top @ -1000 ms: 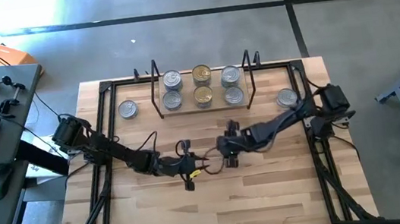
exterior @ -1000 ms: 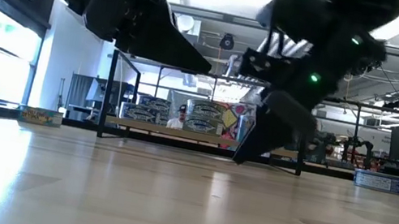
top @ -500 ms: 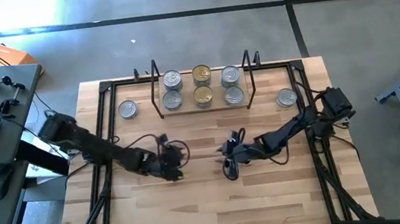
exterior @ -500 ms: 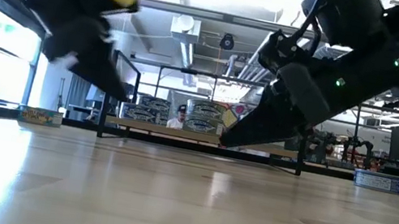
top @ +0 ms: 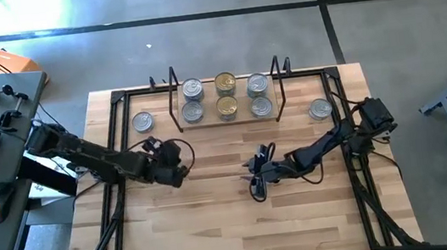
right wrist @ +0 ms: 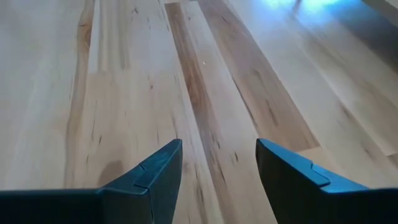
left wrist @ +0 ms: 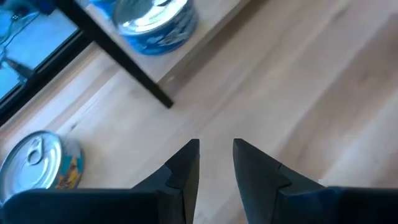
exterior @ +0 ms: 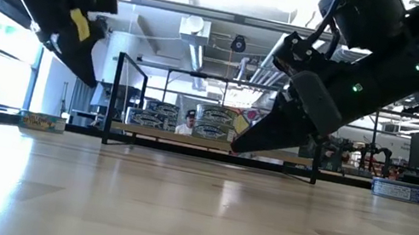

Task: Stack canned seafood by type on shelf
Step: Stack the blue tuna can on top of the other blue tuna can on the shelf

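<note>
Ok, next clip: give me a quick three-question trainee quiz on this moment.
1. True or false: the left tool is holding a tin.
2. How many tins stand on the shelf in the high view?
3. The gold-lidded tins on the shelf sit in which column? A) left B) middle C) right

Key
1. False: its fingers stand slightly apart over bare table with nothing between them.
2. Six, in three columns of two; two more lie on the table, one off each end of the shelf.
3. B
</note>
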### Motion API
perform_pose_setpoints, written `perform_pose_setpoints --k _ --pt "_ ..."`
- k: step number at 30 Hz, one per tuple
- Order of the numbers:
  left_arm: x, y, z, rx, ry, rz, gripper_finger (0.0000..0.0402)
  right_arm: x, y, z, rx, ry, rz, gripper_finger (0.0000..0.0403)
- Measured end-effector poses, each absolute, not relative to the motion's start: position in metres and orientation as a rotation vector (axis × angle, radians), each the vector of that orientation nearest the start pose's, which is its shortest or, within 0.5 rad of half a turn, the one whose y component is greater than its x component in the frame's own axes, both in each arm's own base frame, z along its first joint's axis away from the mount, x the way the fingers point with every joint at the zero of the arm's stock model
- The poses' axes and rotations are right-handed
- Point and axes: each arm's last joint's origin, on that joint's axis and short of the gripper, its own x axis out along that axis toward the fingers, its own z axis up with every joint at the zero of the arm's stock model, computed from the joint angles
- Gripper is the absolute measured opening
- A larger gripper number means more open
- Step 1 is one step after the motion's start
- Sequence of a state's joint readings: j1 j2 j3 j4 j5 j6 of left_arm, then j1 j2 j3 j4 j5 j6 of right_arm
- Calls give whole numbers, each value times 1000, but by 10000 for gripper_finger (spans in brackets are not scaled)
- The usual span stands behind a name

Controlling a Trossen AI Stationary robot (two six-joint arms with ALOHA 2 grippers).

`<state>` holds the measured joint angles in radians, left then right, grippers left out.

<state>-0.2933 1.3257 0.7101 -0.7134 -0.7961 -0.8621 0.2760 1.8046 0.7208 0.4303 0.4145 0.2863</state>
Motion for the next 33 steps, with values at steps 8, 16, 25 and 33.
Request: perform_pose_setpoints --k 8,16,25,33 --pt "205 -31 168 -122 895 871 111 306 76 113 50 683 -238 197" --pt "211 -52 147 -168 705 639 114 241 65 139 81 1144 -392 197" --pt "219 -64 149 -91 407 416 113 172 13 182 90 1283 -1018 196" --pt "219 -64 151 -70 394 408 113 171 -31 181 112 1278 -1255 123"
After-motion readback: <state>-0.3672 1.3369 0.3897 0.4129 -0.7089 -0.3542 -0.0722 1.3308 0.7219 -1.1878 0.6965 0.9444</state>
